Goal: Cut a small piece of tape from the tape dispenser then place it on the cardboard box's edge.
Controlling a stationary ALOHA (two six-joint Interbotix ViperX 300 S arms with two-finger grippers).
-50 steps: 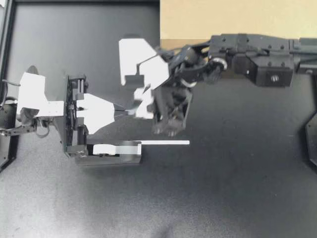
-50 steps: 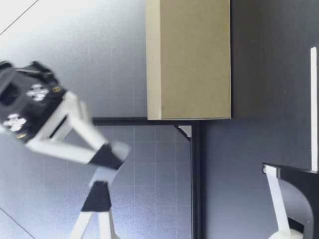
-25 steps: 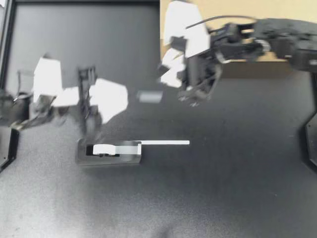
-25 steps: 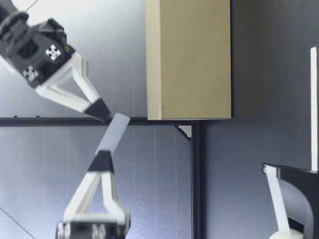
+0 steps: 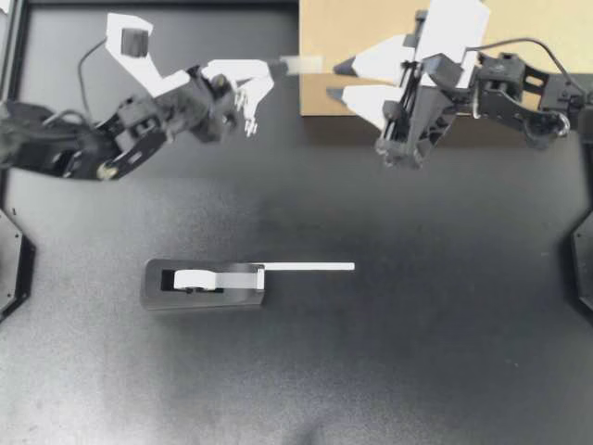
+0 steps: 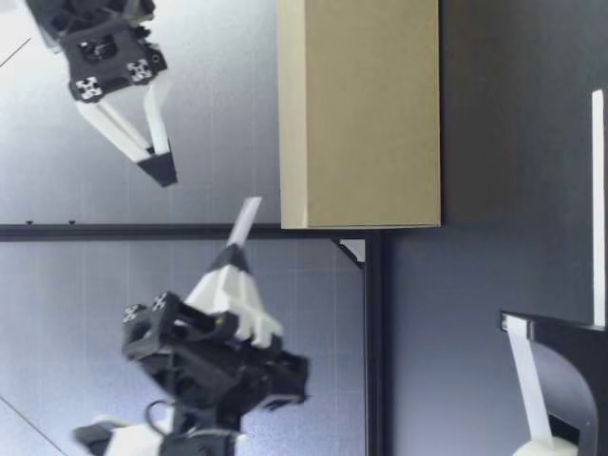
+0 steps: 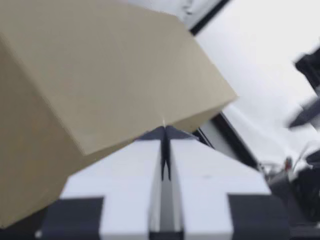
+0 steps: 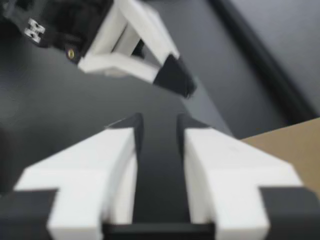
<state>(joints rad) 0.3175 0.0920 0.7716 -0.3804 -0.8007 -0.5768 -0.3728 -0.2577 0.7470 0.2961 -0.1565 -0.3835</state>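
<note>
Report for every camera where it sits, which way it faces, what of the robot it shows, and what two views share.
Top: above the table, looking down; left gripper pinching tape at the box edge, right gripper open.
Low: table height, looking across at box and dispenser; both grippers.
Left wrist: along its shut fingers toward the box.
Right wrist: along its open fingers toward the left gripper.
Shared: top and low both show the tape near the box.

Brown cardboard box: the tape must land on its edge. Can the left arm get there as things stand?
Probably yes. My left gripper, shut on the small pale strip of tape, holds it just above the brown cardboard box's edge; my open right gripper hovers close but apart.
</note>
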